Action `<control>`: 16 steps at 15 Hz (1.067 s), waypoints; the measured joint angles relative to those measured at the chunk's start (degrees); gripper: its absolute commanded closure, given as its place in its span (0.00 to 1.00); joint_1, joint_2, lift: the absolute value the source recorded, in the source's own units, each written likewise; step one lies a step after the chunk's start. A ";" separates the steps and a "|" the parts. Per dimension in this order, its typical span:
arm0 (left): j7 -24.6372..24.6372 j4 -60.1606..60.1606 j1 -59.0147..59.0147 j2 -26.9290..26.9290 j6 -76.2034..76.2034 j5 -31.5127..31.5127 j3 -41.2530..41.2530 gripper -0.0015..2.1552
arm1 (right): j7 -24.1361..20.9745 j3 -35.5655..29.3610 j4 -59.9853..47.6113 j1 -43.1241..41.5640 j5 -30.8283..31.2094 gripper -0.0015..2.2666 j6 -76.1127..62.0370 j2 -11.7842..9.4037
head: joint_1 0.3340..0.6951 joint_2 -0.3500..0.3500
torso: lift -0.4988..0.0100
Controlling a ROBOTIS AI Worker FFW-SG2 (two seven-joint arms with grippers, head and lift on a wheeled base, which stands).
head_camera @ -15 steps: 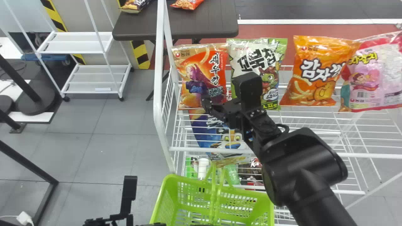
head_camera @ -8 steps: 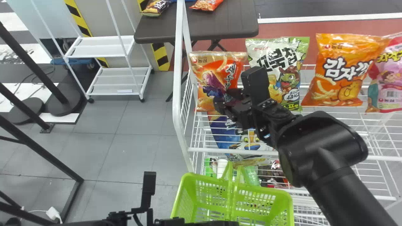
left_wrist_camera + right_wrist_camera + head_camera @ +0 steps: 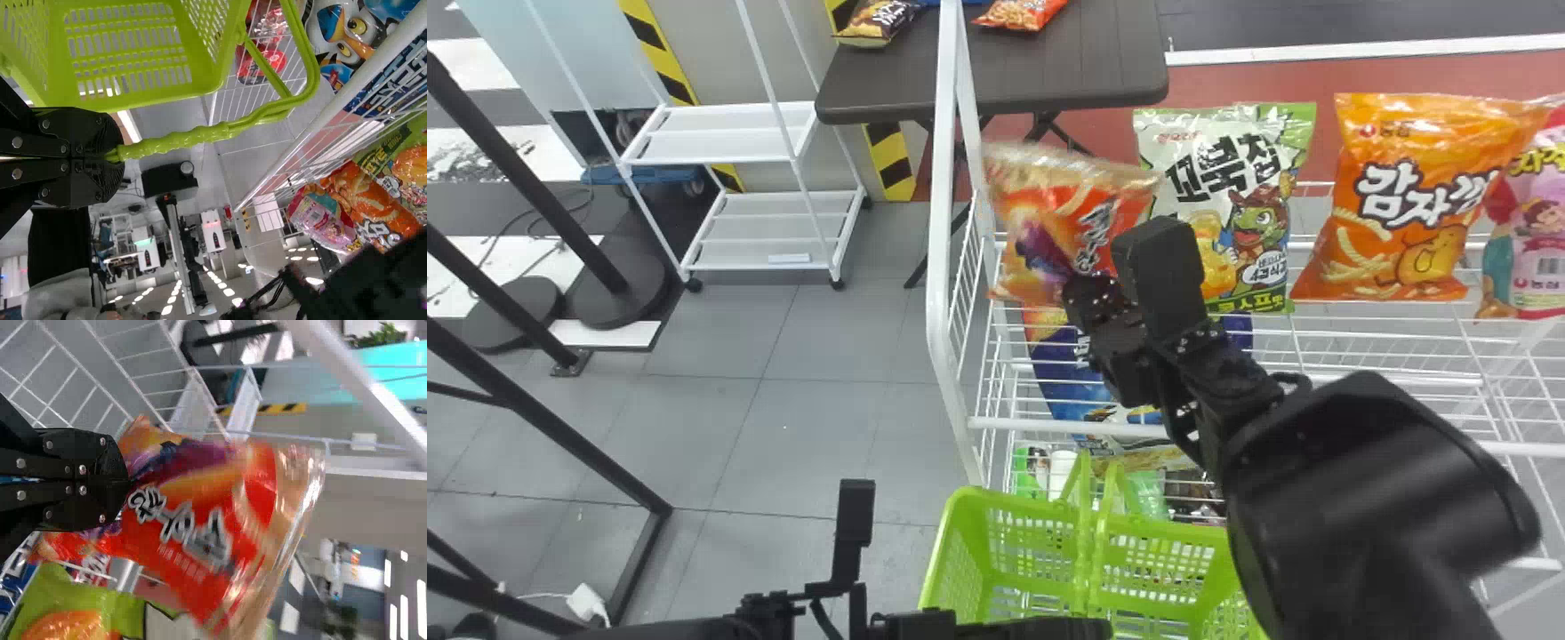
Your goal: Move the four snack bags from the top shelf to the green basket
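the right claw [image 3: 1083,292] pinches a shiny, crinkled orange-and-red snack bag [image 3: 1063,218] with white lettering.

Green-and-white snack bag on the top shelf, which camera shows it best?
The head view: nearly the whole front of the green-and-white bag shows there. The left wrist view catches a cut-off part; the right wrist view, a cropped part partly behind the held orange-red bag.
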 measured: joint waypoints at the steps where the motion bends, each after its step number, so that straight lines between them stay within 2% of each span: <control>1: 0.00 -0.16 0.00 -0.05 0.04 0.21 0.28 0.84 | -2.01 0.26 -4.04 2.47 0.06 0.85 -0.22 -1.08 | 1.00 0.69 | 0.98; 3: 0.03 -0.73 0.29 -0.16 0.15 0.76 1.30 0.84 | -4.10 -0.20 -11.62 7.19 0.03 0.85 1.25 -4.10 | 1.00 0.64 | 0.98; 8: 0.12 -2.69 1.13 -0.49 0.20 2.25 4.57 0.84 | -4.47 -3.26 -31.82 22.24 2.45 0.85 17.37 -12.18 | 1.00 0.52 | 0.98; 10: -0.07 -3.19 1.24 -0.62 0.52 2.49 4.85 0.84 | -3.64 -5.94 -37.89 28.60 2.18 0.85 21.35 -14.13 | 1.00 0.46 | 0.98; 11: -0.17 -3.36 1.58 -0.83 0.57 2.58 4.97 0.84 | -2.37 -7.56 -40.54 30.83 1.02 0.85 24.75 -15.19 | 1.00 0.40 | 0.98; 13: -0.41 -3.82 2.48 -1.45 0.28 2.78 5.51 0.84 | 0.43 -9.30 -44.65 33.34 -1.02 0.85 34.40 -16.88 | 1.00 0.36 | 0.98; 16: -0.45 -4.57 2.99 -1.93 0.31 2.82 5.72 0.84 | 2.31 -7.40 -47.12 34.92 -1.74 0.85 48.14 -17.55 | 1.00 0.31 | 0.98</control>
